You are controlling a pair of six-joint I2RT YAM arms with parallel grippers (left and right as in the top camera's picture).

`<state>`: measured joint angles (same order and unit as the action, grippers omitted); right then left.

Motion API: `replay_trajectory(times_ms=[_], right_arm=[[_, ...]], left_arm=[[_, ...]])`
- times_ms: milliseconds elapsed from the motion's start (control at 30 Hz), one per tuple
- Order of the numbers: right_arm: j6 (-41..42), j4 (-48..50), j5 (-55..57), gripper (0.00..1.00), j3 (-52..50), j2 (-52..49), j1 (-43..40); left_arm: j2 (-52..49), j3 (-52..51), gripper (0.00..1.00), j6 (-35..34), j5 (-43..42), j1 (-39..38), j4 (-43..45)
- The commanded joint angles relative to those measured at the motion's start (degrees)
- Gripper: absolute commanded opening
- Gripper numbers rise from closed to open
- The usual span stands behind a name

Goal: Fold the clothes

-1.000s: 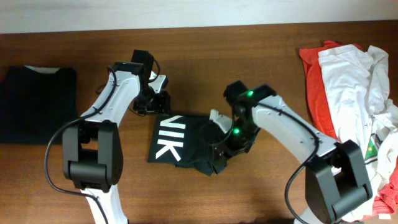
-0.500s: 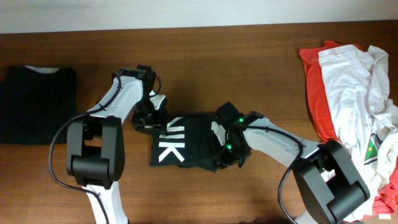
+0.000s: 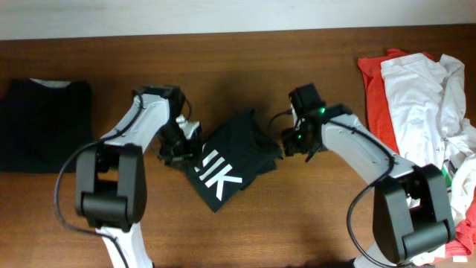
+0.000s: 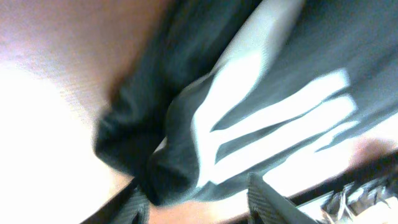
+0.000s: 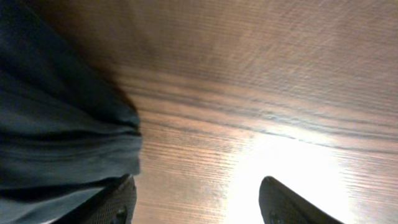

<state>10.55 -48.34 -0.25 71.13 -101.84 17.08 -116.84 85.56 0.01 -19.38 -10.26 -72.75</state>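
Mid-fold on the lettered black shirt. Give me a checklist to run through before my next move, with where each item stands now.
1. Check the right gripper is empty: ok. Its fingers are apart over bare table, with the shirt's edge beside one finger.
2. Check the left gripper holds the lettered black shirt: cannot tell. Cloth bunches there, but the view is blurred.
3. Check the shirt lies square and flat: not ok. It is skewed and rumpled.
4. Check the folded black shirt is out of the way: ok. It lies apart at the left end.
5. Check the red and white pile is apart from the right arm: not ok. The arm's elbow is over its edge.
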Motion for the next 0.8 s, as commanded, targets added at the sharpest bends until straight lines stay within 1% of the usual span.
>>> replay_trajectory(times_ms=[0, 33, 67, 100, 200, 233, 267, 300, 333, 400, 433, 500, 667, 767], right_arm=[[0.26, -5.18, -8.63, 0.67, 4.81, 2.19, -0.22], [0.28, -5.99, -12.7, 0.67, 4.85, 2.16, -0.22], [0.33, -6.38, -16.09, 0.67, 4.81, 2.1, -0.22], [0.57, -6.56, -19.93, 0.67, 4.68, 1.81, -0.11], [0.85, -6.49, -27.02, 0.67, 4.61, 1.05, 0.81], [0.92, -6.43, -27.5, 0.67, 4.55, 0.85, 1.16], [0.9, -6.27, -27.63, 0.66, 4.39, 0.7, 1.88], [0.76, -6.16, -27.58, 0.65, 4.31, 0.39, 2.62], [0.68, -6.05, -27.58, 0.62, 4.24, 0.13, 3.26], [0.68, -5.73, -27.61, 0.57, 3.89, -0.76, 4.48], [0.7, -5.64, -27.61, 0.56, 3.65, -1.25, 4.96], [0.68, -5.22, -27.61, 0.53, 2.84, -2.84, 6.34], [0.68, -4.11, -27.15, 0.52, 0.2, -7.28, 8.79], [0.72, -3.34, -21.4, 0.52, 0.17, -9.25, 8.66]], left_arm=[[5.84, 5.03, 0.62, 0.24, -1.25, -0.07, 5.66], [5.88, 5.09, 0.67, 0.24, -1.25, -0.11, 8.59], [5.81, 5.07, 0.7, 0.26, -1.22, -0.22, 11.04], [5.31, 4.96, 0.71, 0.28, -1.18, -0.33, 13.64], [2.97, 4.92, 0.7, 1.4, -1.01, -0.35, 18.75], [1.95, 4.92, 0.7, 1.4, -0.74, -0.35, 19.19], [0.35, 4.92, 0.67, 1.33, -0.81, -0.35, 19.21], [-0.92, 4.87, 0.64, 1.33, -0.83, -0.35, 18.84], [-2.45, 4.72, 0.6, 1.31, -0.83, -0.35, 18.16], [-4.76, 4.59, 0.56, 1.33, -0.83, -0.35, 16.02], [-5.73, 4.59, 0.53, 1.33, -0.83, -0.44, 14.67], [-7.04, 4.55, 0.5, 1.33, -0.79, -0.5, 11.87], [-7.76, 4.48, 0.48, 1.33, -0.79, -0.48, 3.74], [-7.76, 4.48, 0.48, 1.31, -0.81, -0.5, -1.25]])
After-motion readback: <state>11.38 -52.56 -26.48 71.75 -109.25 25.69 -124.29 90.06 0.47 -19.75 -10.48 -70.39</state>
